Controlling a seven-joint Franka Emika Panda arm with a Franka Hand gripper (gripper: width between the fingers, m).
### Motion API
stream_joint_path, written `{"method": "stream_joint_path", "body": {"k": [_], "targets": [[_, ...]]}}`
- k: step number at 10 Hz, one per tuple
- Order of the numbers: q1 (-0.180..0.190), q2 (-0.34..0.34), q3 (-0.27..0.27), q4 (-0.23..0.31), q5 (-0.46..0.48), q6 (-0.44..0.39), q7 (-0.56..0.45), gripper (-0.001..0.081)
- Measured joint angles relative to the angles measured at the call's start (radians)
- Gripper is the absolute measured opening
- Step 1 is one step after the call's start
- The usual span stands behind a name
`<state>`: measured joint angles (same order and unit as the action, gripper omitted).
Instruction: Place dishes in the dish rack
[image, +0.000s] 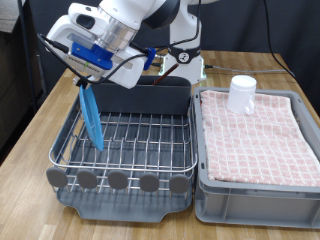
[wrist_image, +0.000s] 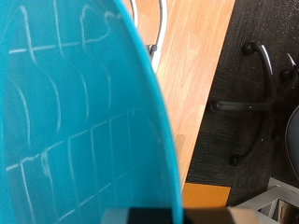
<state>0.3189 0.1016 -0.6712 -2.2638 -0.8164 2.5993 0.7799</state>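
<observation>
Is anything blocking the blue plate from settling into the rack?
Nothing visible does. The gripper holds the blue plate on edge over the dish rack, at the exterior view's left; the wires below show nothing else.

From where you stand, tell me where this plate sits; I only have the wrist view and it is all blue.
Observer: The blue plate stands on edge, its lower rim down among the wires of the dish rack, at the exterior view's left.
Operator: Report the gripper.
Observer: The gripper is shut on the plate's top edge, above the rack.
Operator: Name what is outside the rack.
Observer: A white mug stands upside down on the pink checked cloth, in the grey bin at the exterior view's right.
Operator: Find the spoon.
Observer: I cannot see a spoon in either view.
</observation>
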Motion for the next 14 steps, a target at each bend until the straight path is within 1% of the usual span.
{"method": "stream_joint_path", "body": {"k": [6,12,14], "targets": [[0.000,0.006,0.002,-0.026,0.022,0.028,0.017,0.0018],[0.000,0.014,0.002,-0.027,0.035,0.028,0.044,0.0028],[0.000,0.014,0.002,-0.027,0.042,0.028,0.046,0.0369]]}}
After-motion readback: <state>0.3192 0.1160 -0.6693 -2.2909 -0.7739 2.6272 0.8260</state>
